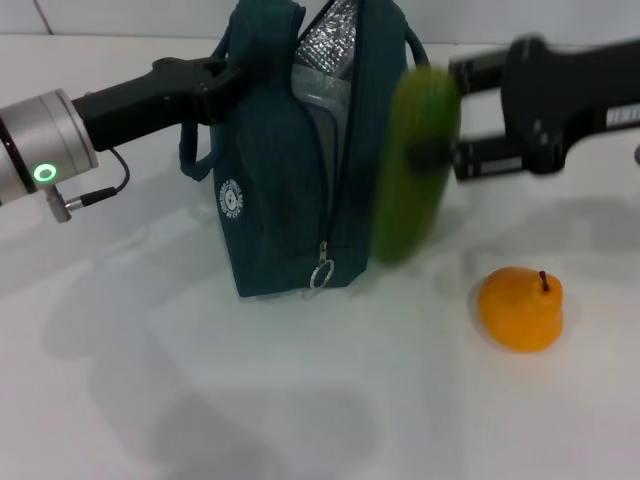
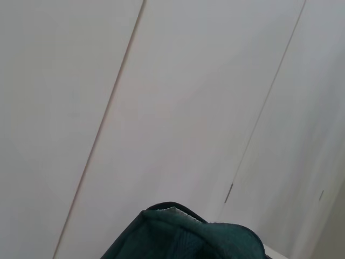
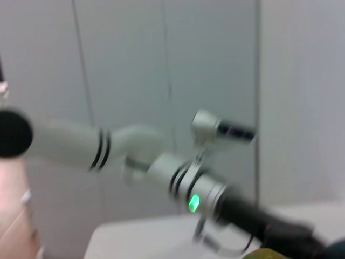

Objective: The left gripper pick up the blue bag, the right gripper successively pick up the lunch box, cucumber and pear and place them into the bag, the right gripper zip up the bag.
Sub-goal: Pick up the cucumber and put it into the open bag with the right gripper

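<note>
The blue bag (image 1: 290,160) stands upright in the upper middle of the head view on the white counter (image 1: 200,400), its top unzipped and the silver lining showing. The left tool (image 1: 225,75) reaches in from the upper left and is clamped on the bag's top edge. From the upper right, the right tool (image 1: 440,115) grips the cucumber (image 1: 412,165), held upright just beside the bag's open side and off the counter. The pear (image 1: 521,307) sits on the counter at lower right, apart from the bag.
</note>
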